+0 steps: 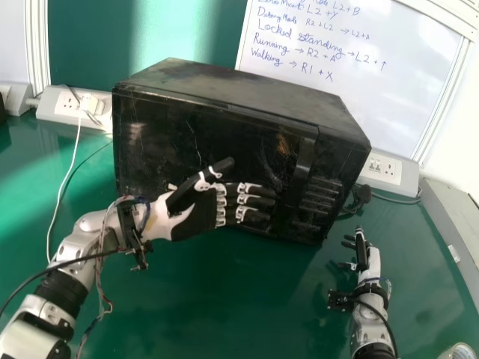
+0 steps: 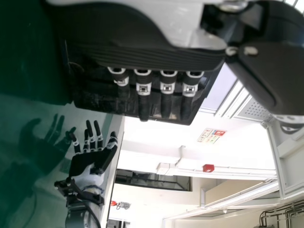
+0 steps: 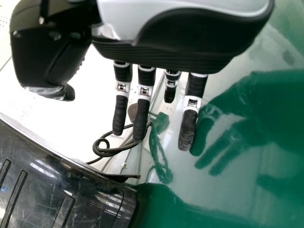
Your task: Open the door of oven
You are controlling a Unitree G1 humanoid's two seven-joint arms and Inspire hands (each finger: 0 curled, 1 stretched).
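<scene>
The black oven (image 1: 217, 134) stands on the green table, its door facing me and a vertical handle (image 1: 297, 176) toward the door's right side. In front of the door is my left hand (image 1: 198, 213), fingers straight and pointing right toward the handle, thumb raised; whether they touch the door I cannot tell. In the left wrist view the left hand (image 2: 166, 97) extends its fingers over the dark oven (image 2: 95, 97). My right hand (image 1: 362, 250) is right of the oven, low over the table, fingers extended. In the right wrist view the right hand (image 3: 139, 109) has straight fingers near the oven (image 3: 61, 190).
A whiteboard (image 1: 359, 82) stands behind the oven. Socket boxes (image 1: 75, 105) with cables lie at the back left, and another (image 1: 385, 170) at the back right. A grey trunking (image 1: 453, 224) runs along the right edge, with a tape roll (image 1: 458, 351) at the bottom right corner.
</scene>
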